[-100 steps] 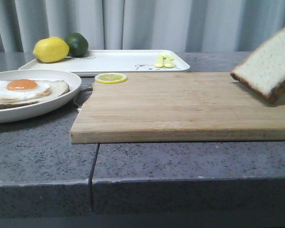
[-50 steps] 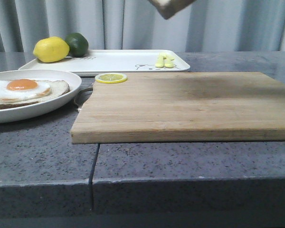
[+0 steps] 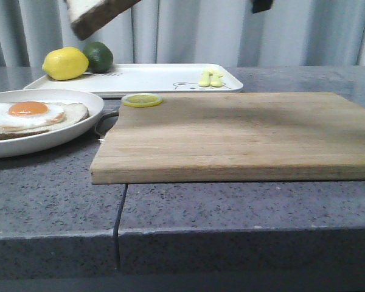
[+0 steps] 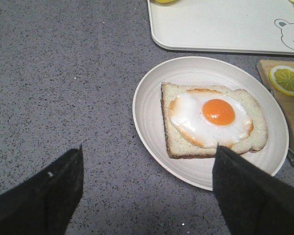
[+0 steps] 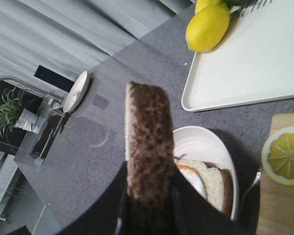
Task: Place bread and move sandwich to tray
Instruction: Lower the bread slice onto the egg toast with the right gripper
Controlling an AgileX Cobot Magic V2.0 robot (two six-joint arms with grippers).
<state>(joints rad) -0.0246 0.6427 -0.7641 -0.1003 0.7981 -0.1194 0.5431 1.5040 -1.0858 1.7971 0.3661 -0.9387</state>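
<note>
The bread (image 5: 148,147), a thick slice seen crust-edge on, is clamped between the fingers of my right gripper (image 5: 149,205), which is shut on it. In the front view the bread (image 3: 94,15) hangs high at the top left, above the lemon and the plate's far side. The sandwich (image 4: 210,117), an egg-topped slice, lies on the round white plate (image 4: 152,127). My left gripper (image 4: 149,186) is open over the grey counter beside the plate, one finger overlapping the plate's rim in the view. The white tray (image 3: 158,79) with the bear drawing sits behind.
A wooden board (image 3: 243,134) fills the middle and right of the counter. A lemon slice (image 3: 142,100) lies at its far left corner. A lemon (image 3: 65,63) and a lime (image 3: 98,56) rest on the tray's left end, small yellow pieces (image 3: 210,78) on its right.
The bread, held by my right gripper, has travelled from the right side above the board, up and across to the top left, over the plate area.
</note>
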